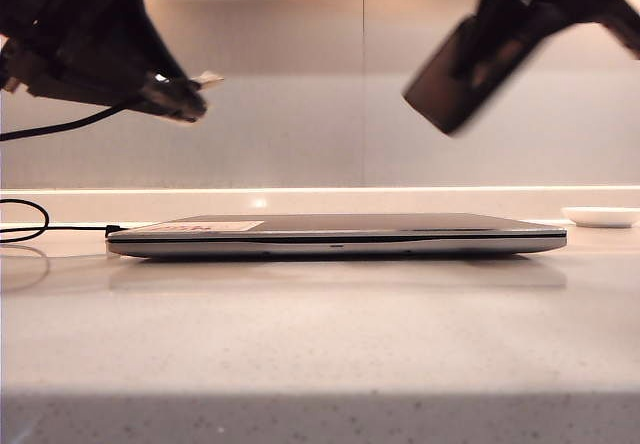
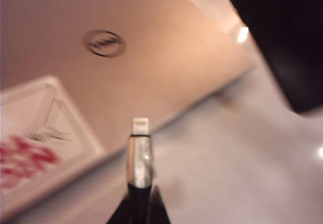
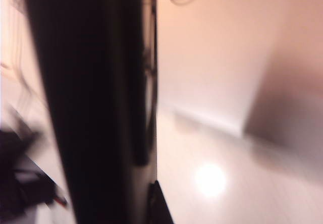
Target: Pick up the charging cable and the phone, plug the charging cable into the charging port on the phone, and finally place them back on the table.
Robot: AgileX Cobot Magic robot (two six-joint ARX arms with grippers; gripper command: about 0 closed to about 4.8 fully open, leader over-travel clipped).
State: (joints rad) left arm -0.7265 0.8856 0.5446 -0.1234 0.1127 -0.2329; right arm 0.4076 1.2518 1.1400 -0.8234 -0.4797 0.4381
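Note:
My left gripper (image 1: 180,99) hangs high at the upper left, shut on the charging cable (image 1: 65,124). Its silvery plug (image 2: 140,153) sticks out past the fingertips (image 2: 157,206) and points right, while the black cord trails off to the left. High at the upper right my right gripper (image 1: 510,9) is shut on the phone (image 1: 452,74), a black slab tilted down toward the left. In the right wrist view the phone (image 3: 96,103) is a blurred dark bar filling the near side. The charging port does not show. Plug and phone are well apart in the air.
A closed grey-silver laptop (image 1: 335,236) lies across the middle of the table (image 1: 320,334), with a white-and-red sticker (image 2: 35,148) on its lid. Another thin black cord (image 1: 40,226) loops at the left beside it. A small white dish (image 1: 600,217) sits at the back right.

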